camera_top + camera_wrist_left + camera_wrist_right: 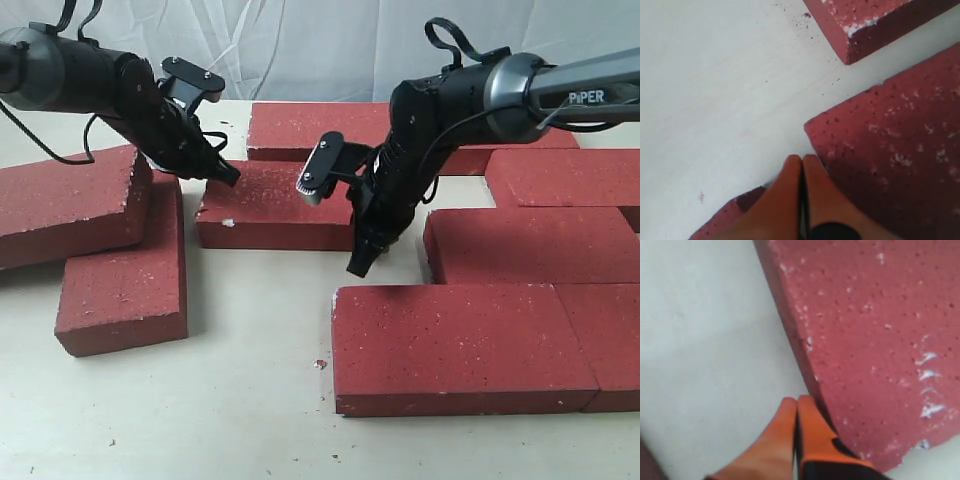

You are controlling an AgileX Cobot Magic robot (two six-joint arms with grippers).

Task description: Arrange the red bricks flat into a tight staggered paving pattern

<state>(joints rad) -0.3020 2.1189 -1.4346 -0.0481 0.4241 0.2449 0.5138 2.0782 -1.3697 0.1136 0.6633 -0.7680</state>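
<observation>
Dark red, rough rectangular paving bricks (465, 340) lie across the pale counter (250, 410): staggered rows packed on the right, one loose brick (275, 205) in the middle, and a tilted brick (65, 205) propped on a flat one at left. The left hand (228, 175), tips pressed together and empty, sits at the loose brick's corner. The right hand (358, 268), also pinched together and empty, points down just beside the loose brick's edge.

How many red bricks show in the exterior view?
9, if the right arm hides a seam: two red bricks overlapping left, one centre, two back, two right, two front.
</observation>
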